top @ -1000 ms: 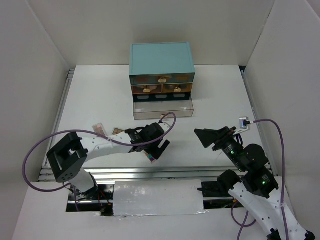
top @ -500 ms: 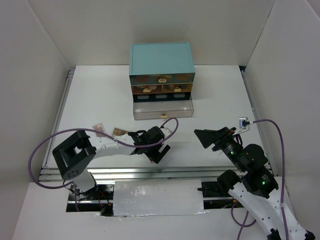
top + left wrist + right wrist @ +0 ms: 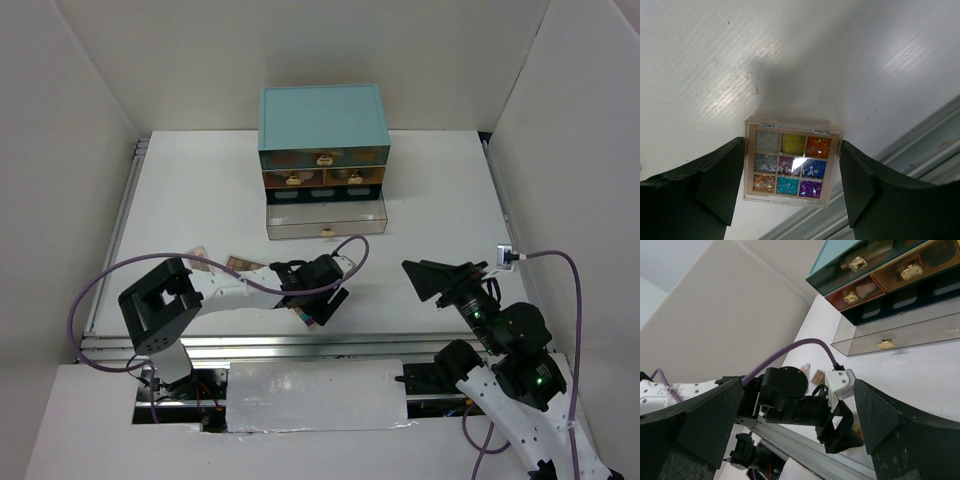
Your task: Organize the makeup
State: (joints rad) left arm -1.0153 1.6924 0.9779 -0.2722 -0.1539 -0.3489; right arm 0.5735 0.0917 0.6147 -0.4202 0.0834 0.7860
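Beige plastic frames the square multicolour palette point(image 3: 790, 162), nine glitter pans, clamped between the left gripper point(image 3: 791, 146) fingers, one finger on each side edge, above the white table point(image 3: 700, 60). A metal rail point(image 3: 920, 145) runs beside the right-hand finger. The right gripper point(image 3: 432, 281) fingers are spread wide with nothing between them.

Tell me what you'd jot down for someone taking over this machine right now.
Left gripper: shut on the square multicolour palette, seemingly just off the table near its front edge.
Right gripper: open, empty, hovering on the right.
Two rectangular palettes lie on the table beside the left arm. The teal chest stands at the back, its bottom drawer pulled out.
Done: one palette in hand; the upper drawers look partly filled.
Left: stow the held palette, probably in the open drawer, then the other two.
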